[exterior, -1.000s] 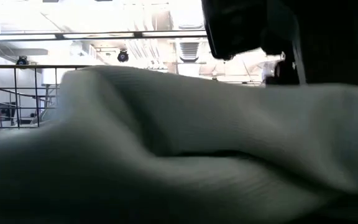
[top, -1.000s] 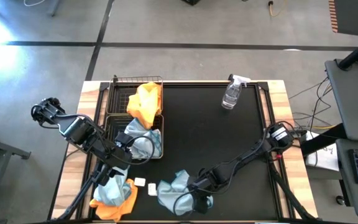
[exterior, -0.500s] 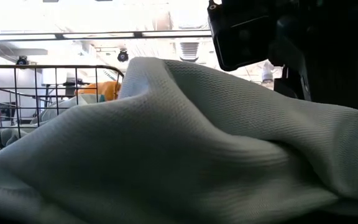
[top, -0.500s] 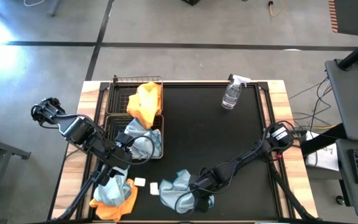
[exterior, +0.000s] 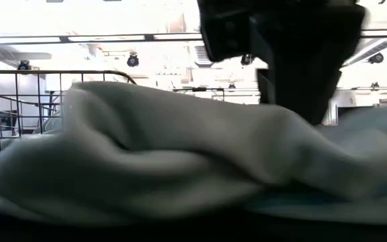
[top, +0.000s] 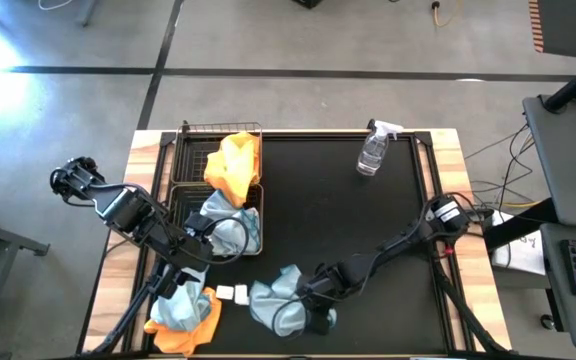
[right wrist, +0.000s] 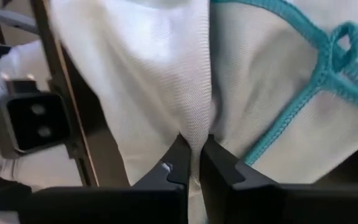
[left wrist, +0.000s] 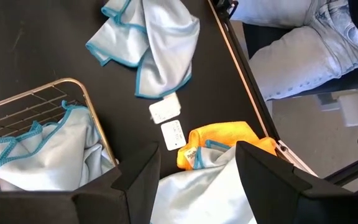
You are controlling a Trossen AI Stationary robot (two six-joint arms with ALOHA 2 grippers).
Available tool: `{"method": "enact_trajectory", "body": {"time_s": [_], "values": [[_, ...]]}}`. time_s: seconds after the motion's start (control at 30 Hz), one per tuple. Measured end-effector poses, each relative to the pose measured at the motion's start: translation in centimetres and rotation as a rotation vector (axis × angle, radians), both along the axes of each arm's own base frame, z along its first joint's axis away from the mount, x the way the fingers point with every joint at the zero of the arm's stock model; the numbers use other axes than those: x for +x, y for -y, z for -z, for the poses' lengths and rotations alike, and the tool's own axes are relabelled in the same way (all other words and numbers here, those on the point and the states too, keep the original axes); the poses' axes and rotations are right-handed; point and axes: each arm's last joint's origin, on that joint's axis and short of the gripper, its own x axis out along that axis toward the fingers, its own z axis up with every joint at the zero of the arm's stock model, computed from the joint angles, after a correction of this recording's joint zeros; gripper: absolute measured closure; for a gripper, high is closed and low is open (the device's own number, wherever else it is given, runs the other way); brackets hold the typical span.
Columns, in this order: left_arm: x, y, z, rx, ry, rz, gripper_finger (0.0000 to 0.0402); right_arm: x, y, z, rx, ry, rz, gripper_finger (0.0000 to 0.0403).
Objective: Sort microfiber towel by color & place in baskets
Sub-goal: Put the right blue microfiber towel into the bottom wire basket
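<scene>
Step in hand: pick-up of one pale blue-grey towel, lying crumpled at the table's near edge.

Right gripper: fingers pinched together on a fold of that towel.

Left gripper: fingers apart, empty, waiting above an orange-and-pale pile beside the baskets.

Baskets: far basket holds orange; near basket holds pale cloth.

Next move, likely: lift clear, carry to the near basket.

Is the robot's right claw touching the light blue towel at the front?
Touching. In the right wrist view, the right gripper pinches a fold of the pale blue towel between its fingers.
</scene>
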Motion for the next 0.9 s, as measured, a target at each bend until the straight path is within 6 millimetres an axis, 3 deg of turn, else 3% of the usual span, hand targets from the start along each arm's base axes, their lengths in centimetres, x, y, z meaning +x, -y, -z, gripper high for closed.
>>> {"method": "enact_trajectory", "body": {"time_s": [0.23, 0.43, 0.9], "values": [[-0.1, 0.0, 0.0, 0.002, -0.011, -0.008, 0.0208, 2.7, 1.4, -3.4, -0.022, 0.16, -0.046, 0.0389], [-0.2, -0.1, 0.1, 0.009, -0.024, -0.009, 0.0208, 4.4, 2.1, -7.5, -0.112, 0.294, -0.059, 0.0389], [-0.5, -0.3, 0.0, 0.001, -0.041, -0.037, 0.0208, 5.5, 3.8, -18.5, -0.757, 0.612, 0.109, 0.039]]}}
